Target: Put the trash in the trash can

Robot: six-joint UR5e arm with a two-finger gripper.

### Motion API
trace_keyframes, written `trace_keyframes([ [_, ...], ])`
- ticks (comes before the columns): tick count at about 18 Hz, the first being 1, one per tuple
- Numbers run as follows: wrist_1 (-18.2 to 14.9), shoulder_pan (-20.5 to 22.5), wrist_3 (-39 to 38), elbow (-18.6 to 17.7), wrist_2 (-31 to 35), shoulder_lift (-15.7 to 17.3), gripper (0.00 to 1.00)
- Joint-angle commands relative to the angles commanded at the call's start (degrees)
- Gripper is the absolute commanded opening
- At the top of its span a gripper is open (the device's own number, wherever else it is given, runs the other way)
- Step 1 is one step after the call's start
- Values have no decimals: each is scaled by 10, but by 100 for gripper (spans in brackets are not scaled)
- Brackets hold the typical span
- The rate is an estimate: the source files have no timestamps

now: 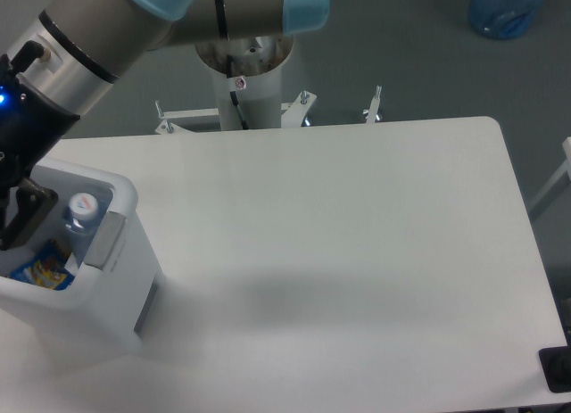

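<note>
Since the plastic bottle [80, 215] already stands inside the trash can [107, 279], its round cap turned up toward the camera and its clear body hidden against the can's inner wall, the drop looks made; a blue and yellow wrapper [37, 268] lies lower in the same can; no crumpled white wrapper with green marks can be made out anywhere. The gripper [22, 218] hangs at the left edge over the can's opening, one dark finger [31, 208] just beside the bottle's cap; most of it is cut off by the frame, so whether it is parted or clenched cannot be told. By the look of things the task sits at its release-and-withdraw step; the next move probably calls for a straight lift clear of the thick rim, without snagging the bottle or nudging the can. The can stands at the left end of a white table [357, 252]; beyond the table's far edge rise the arm's white pedestal [248, 83], a grey floor [401, 47] and a blue bag [507, 10].
</note>
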Motion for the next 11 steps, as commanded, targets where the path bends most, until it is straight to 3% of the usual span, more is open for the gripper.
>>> trace_keyframes([
  [4, -3, 70, 49, -42, 47, 2, 100],
  [11, -10, 150, 200, -123, 253, 1, 100],
])
